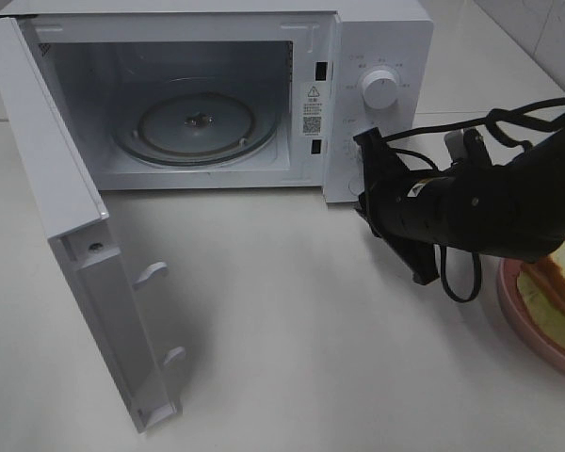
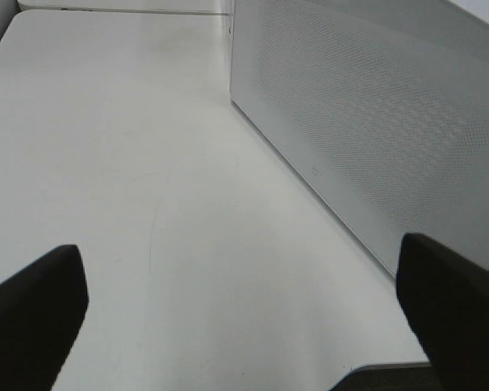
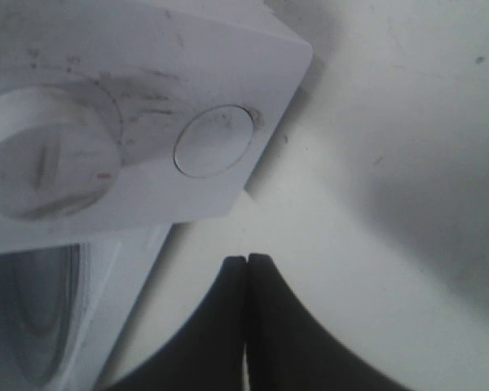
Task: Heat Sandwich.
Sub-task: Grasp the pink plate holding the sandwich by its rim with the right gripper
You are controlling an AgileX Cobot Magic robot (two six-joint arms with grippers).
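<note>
Nearest, the sandwich (image 1: pixel 557 287) sits on its pink plate (image 1: pixel 523 320) on the bench (image 1: pixel 292 330), forward and right of the microwave (image 1: pixel 377 38), not yet loaded. The right end effector (image 3: pixel 246 262), fingers pressed together and empty, hovers at the microwave's control panel by the round button (image 3: pixel 214 142). The left end effector (image 2: pixel 238 242), spread wide and empty, hangs beside a perforated microwave panel. The door (image 1: pixel 75 235) is open and the turntable (image 1: pixel 196 122) bare, so I judge that loading, closing and heating remain.

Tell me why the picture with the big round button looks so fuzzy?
Right wrist view: the camera sits very close to the microwave, so its round button and dial smear out of focus. Left wrist view: the dark jaws are blurry too. Exterior high view: sharp, with a soft shadow beside the open door.
</note>
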